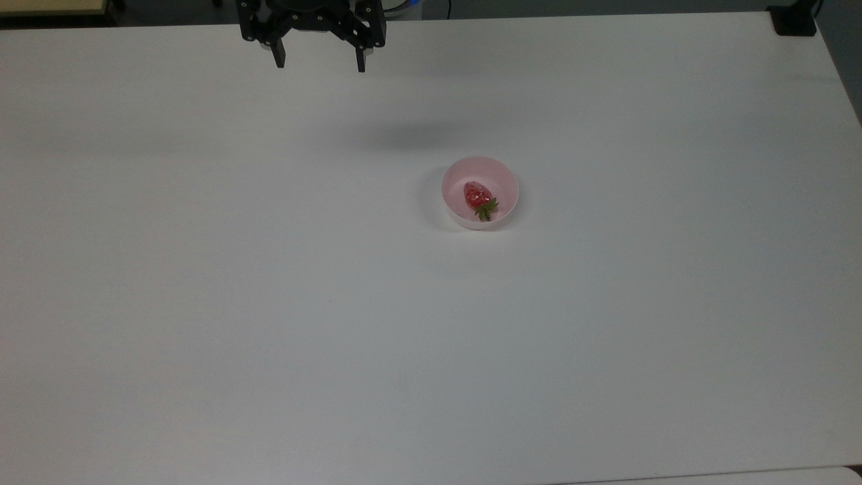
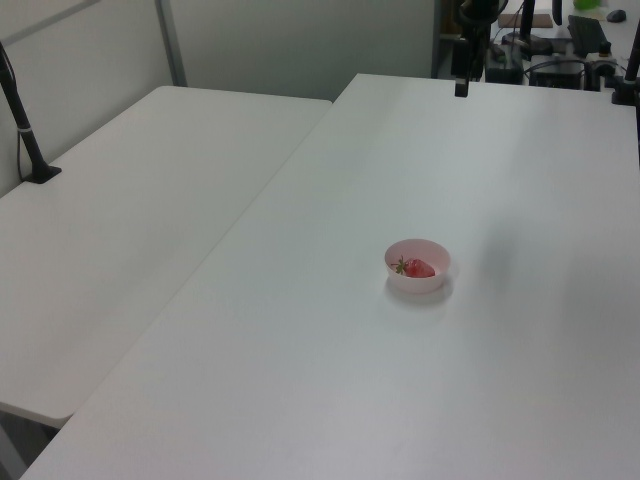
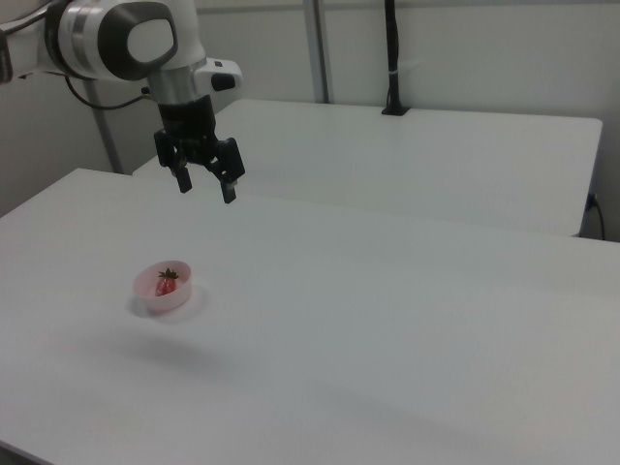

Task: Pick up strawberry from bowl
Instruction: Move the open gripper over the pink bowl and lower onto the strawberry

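A small pale pink bowl (image 1: 480, 192) stands on the white table (image 1: 269, 303), a little right of centre in the top view. Inside it lies a glossy red strawberry (image 1: 477, 196) with its green cap toward the top view's bottom. The bowl (image 3: 164, 286) and the strawberry (image 3: 167, 284) also sit at the right view's left, and the bowl (image 2: 418, 265) with the strawberry (image 2: 417, 268) sits mid-table in the left view. My gripper (image 1: 320, 65) hangs high above the table's far edge, open and empty, well away from the bowl. In the right view the gripper (image 3: 206, 189) is above and behind the bowl.
A second white table (image 2: 130, 220) adjoins on the left view's left, with a black post (image 2: 22, 125) clamped on it. A black mount (image 1: 793, 20) sits at the table's far right corner in the top view. Desk clutter (image 2: 570, 50) lies beyond the far edge.
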